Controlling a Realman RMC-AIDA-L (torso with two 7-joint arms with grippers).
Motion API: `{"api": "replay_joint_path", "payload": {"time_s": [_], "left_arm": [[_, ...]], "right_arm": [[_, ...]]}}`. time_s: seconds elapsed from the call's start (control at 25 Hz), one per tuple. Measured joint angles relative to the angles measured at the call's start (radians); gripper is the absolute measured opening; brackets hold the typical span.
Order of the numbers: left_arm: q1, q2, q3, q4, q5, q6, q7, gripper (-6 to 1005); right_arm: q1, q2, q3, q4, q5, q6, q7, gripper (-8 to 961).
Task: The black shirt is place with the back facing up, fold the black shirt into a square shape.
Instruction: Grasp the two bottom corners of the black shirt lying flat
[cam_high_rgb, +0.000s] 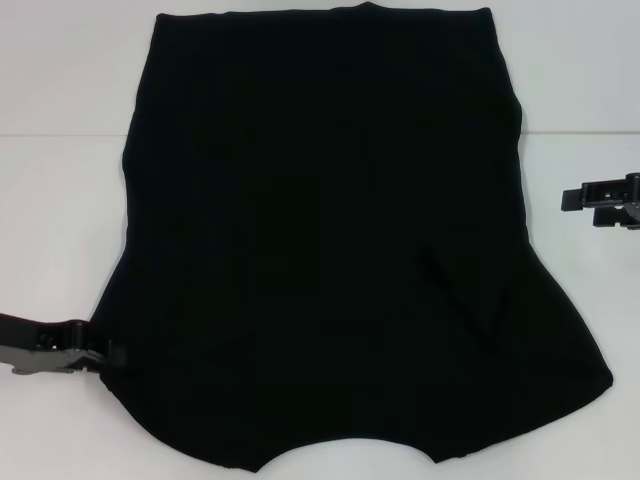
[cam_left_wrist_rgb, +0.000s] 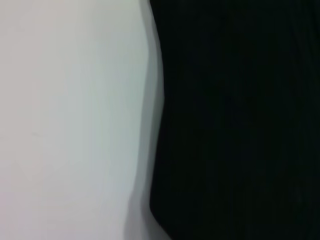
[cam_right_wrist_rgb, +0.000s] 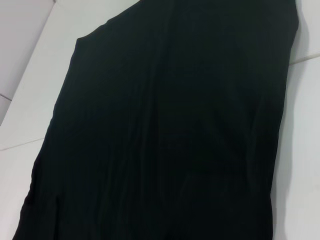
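While the black shirt (cam_high_rgb: 330, 240) lies unfolded, my left tool (cam_high_rgb: 100, 355) touches its sleeve edge; grip state unclear.

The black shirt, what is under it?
The black shirt lies spread on a white table, which shows all around it. Whatever part of the table or anything else lies beneath the cloth is covered, so I cannot tell.

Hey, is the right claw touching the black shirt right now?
Apart. The head view shows bare white table between the right claw and the black shirt.
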Motion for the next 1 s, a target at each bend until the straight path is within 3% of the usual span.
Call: {"api": "replay_joint_path", "payload": {"time_s": [0.12, 0.36, 0.48, 0.8, 1.0], "left_arm": [[0.0, 0.0, 0.0, 0.001, 0.001, 0.002, 0.0, 397], [-0.002, 0.0, 0.007, -0.001, 0.002, 0.011, 0.001, 192], [-0.002, 0.001, 0.008, -0.005, -0.003, 0.025, 0.011, 40], [0.008, 0.012, -0.016, -0.006, -0.113, 0.141, 0.08, 44], [-0.004, 0.012, -0.015, -0.015, -0.121, 0.142, 0.085, 47]], "right_arm": [[-0.002, -0.001, 0.003, 0.0, 0.001, -0.004, 0.0, 703], [-0.007, -0.003, 0.003, 0.0, 0.001, -0.013, -0.002, 704], [-0.01, -0.006, 0.003, 0.0, 0.0, -0.022, -0.002, 704], [-0.054, -0.039, -0.012, 0.0, -0.025, -0.144, -0.016, 704], [-0.084, -0.049, -0.013, -0.004, -0.087, -0.203, -0.016, 704]]}}
